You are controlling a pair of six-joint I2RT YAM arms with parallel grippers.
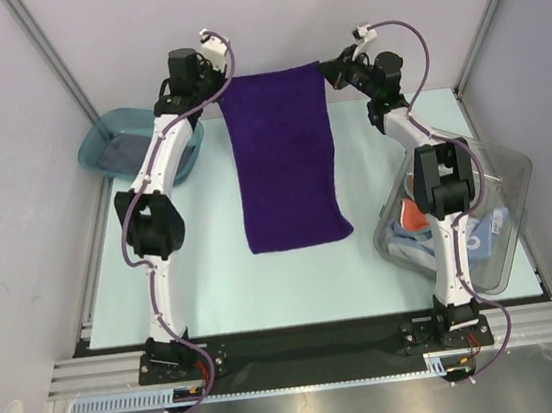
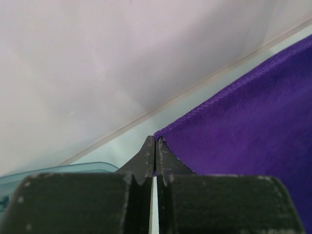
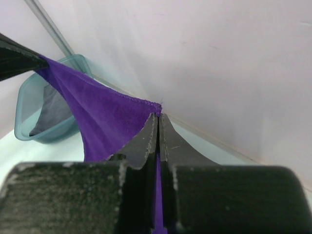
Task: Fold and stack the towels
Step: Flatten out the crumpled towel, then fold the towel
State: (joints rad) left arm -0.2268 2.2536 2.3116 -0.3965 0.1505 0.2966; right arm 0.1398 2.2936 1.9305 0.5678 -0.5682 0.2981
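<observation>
A deep purple towel (image 1: 284, 160) is stretched out between both grippers, its far edge raised near the back wall and its near end lying on the table. My left gripper (image 1: 219, 80) is shut on the towel's far left corner (image 2: 163, 132). My right gripper (image 1: 327, 67) is shut on the far right corner (image 3: 155, 106). In the right wrist view the towel (image 3: 102, 114) spans across to the left gripper's fingertips (image 3: 22, 59). A dark grey-blue towel (image 1: 126, 149) lies in the teal tray. More towels, brown-red and light blue (image 1: 414, 220), lie in the clear bin.
The teal plastic tray (image 1: 96, 138) stands at the far left, also in the right wrist view (image 3: 24, 105). The clear plastic bin (image 1: 512, 198) stands at the right beside the right arm. The back wall is close behind both grippers.
</observation>
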